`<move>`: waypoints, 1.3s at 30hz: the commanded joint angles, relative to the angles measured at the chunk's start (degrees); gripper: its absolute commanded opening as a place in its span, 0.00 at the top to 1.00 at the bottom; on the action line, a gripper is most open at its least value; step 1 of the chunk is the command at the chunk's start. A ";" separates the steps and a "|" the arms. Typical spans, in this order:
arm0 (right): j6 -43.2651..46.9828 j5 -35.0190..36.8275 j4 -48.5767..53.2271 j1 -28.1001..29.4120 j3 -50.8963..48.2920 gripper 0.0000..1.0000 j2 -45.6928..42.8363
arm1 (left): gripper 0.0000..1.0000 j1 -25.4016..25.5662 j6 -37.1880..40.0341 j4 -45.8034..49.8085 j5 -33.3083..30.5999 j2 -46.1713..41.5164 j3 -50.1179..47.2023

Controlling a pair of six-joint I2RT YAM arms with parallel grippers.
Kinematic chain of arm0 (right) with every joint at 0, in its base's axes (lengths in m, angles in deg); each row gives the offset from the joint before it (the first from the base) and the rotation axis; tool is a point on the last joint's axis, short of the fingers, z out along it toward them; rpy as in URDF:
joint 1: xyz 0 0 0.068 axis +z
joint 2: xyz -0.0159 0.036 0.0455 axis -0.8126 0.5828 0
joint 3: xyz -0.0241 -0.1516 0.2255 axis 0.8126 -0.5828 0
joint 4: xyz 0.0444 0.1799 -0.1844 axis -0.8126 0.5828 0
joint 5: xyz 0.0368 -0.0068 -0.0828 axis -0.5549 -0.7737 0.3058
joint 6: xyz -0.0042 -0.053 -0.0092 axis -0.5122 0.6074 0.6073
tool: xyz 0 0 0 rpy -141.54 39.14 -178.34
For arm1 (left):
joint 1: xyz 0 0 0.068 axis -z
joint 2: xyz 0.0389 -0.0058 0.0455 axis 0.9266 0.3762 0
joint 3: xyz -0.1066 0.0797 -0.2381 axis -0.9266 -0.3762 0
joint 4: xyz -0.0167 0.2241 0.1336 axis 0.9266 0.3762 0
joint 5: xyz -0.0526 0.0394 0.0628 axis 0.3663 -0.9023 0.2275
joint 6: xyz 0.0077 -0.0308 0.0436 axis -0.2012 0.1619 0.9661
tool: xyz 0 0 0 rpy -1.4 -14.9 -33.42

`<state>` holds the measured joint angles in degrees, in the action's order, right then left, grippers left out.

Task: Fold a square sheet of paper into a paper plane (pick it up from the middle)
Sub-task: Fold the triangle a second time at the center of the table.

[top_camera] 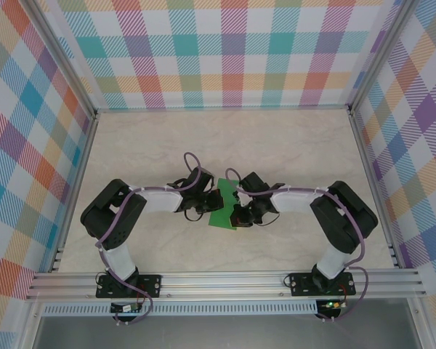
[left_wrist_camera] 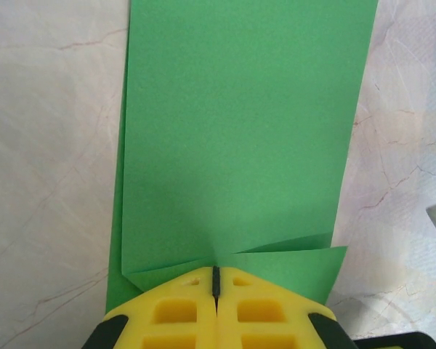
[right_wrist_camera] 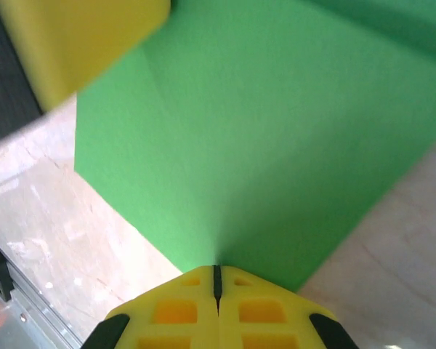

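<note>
From my seat, top view: left arm (top_camera: 120, 218) rises from its base at 7 o'clock, elbow pushed out toward 9, forearm running flat toward 3 into the middle of the table (top_camera: 291, 145). Right arm (top_camera: 341, 218) mirrors it: base at 5 o'clock, elbow out toward 3, forearm running toward 9. Both wrists meet nose to nose near table centre, a bit toward 6, with the square sheet of paper (top_camera: 224, 206) between them. The sheet is bright green and sits at a slight tilt. Left gripper (left_wrist_camera: 216, 280): yellow fingertips pressed together, only a thin dark seam between them, nipping the sheet's near edge. In that wrist view the sheet runs off toward 12 as a tall, narrow folded shape. A second layer peeks out along its 9 o'clock edge and below the near edge, and short slanted creases meet right at the tips. Right gripper (right_wrist_camera: 216, 276): tips also fully together, clamped on the sheet's edge, a crease fanning up from the pinch toward 12. One of the left gripper's fingers (right_wrist_camera: 80, 43) shows blurred at 10 o'clock in the right wrist view. Can't tell if the sheet is off the table or lying on it.
</note>
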<state>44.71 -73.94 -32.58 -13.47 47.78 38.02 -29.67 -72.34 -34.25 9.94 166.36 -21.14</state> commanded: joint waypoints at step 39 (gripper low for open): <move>6.00 -0.26 10.31 0.32 -0.60 1.00 1.52 | 1.00 0.52 -3.38 10.20 -8.71 5.42 -3.57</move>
<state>48.21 -71.69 -30.51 -13.47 52.37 40.84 -29.40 -74.86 -34.25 9.37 166.36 -21.19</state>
